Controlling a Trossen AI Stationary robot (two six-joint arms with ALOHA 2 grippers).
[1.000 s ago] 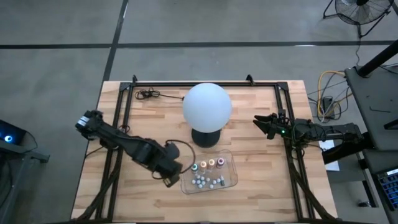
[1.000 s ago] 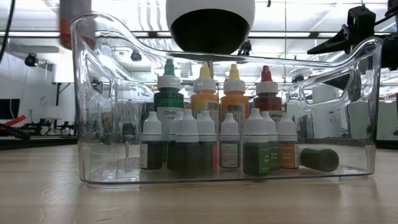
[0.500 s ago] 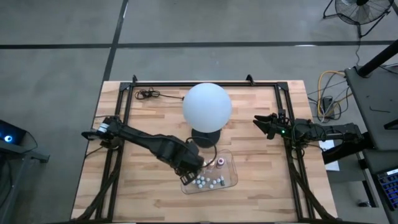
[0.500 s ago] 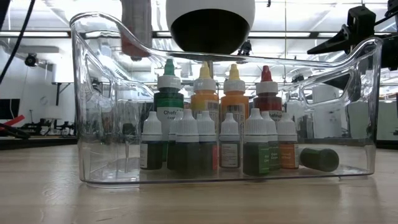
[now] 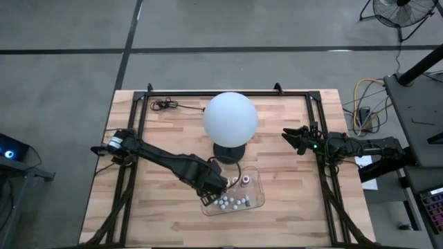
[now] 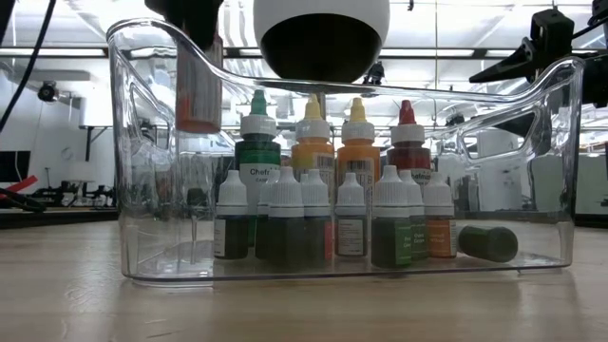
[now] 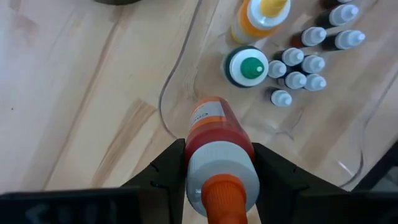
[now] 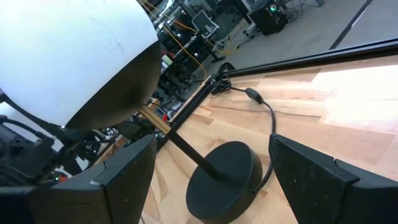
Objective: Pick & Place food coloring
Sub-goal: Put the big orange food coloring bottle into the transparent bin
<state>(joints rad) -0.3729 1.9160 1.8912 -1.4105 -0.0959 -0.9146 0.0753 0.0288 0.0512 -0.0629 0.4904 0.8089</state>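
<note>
Over the far-left corner of the clear tray (image 7: pixel 171 118), our left gripper (image 7: pixel 214 163) is pinching an orange food coloring bottle (image 7: pixel 216 140), with the other bottles (image 6: pixel 332 214) standing inside. We are risking a knock against the green-capped bottle (image 7: pixel 247 66) just beside the drop spot if we descend off-line. Our right gripper (image 5: pixel 293 138) is waiting, jaws spread, beside the white globe (image 5: pixel 230 117)
</note>
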